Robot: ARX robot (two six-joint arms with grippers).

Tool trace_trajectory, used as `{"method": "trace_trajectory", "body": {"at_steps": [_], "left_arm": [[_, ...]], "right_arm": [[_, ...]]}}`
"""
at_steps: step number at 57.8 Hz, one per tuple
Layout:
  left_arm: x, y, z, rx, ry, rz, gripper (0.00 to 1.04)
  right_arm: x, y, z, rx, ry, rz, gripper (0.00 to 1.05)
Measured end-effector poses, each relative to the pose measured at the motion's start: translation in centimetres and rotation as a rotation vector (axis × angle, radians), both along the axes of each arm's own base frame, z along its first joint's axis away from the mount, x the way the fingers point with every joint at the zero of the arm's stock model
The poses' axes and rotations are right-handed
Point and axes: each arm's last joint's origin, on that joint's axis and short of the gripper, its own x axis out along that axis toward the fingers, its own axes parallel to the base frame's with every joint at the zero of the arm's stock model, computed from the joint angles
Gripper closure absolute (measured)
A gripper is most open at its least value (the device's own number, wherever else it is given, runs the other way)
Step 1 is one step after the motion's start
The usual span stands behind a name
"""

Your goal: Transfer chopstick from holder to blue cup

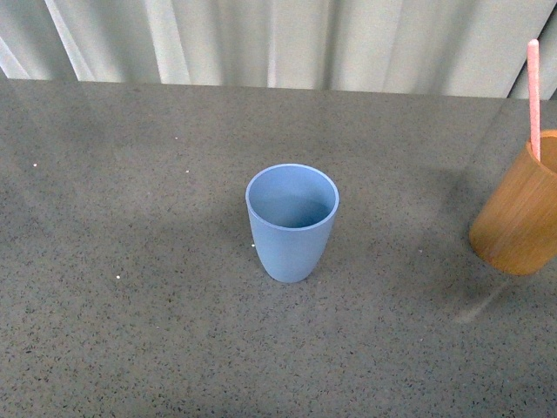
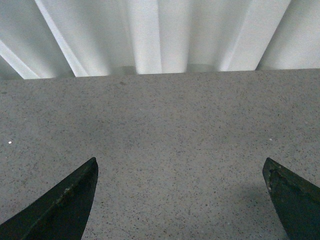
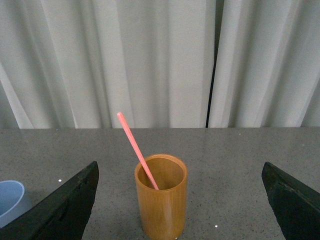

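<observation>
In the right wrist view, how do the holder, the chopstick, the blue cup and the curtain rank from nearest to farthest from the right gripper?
1. The holder, with the chopstick standing in it, straight ahead of the right gripper; too close to rank apart.
2. The blue cup, off to the side, partly out of view.
3. The curtain, behind the table's far edge.

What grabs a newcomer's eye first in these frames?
The blue cup stands upright and empty in the middle of the grey table. At the right edge of the front view, the orange-brown holder has the pink chopstick leaning inside it. The right gripper is open, facing the holder without touching it; the left gripper is open over bare table.
</observation>
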Motion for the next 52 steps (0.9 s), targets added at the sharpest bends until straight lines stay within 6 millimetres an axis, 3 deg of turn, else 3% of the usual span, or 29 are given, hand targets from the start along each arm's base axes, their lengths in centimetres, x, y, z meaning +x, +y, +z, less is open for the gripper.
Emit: {"method": "trace_trajectory", "body": {"at_steps": [7, 24, 33, 52], "left_arm": [[-2.9, 2.1, -0.8, -0.026, -0.127, 0.023, 0.49], [-8.1, 4.6, -3.1, -0.029, -0.125, 0.018, 1.02], [-10.7, 5.6, -4.0, -0.024, -0.129, 0.029, 1.01], [-13.5, 7.1, -4.8, -0.024, -0.128, 0.033, 1.01]], "right_arm": [[0.0, 0.0, 0.0, 0.000, 0.000, 0.000, 0.10], [0.0, 0.0, 0.0, 0.000, 0.000, 0.000, 0.10], [0.0, 0.0, 0.0, 0.000, 0.000, 0.000, 0.10], [0.0, 0.0, 0.0, 0.000, 0.000, 0.000, 0.10]]}}
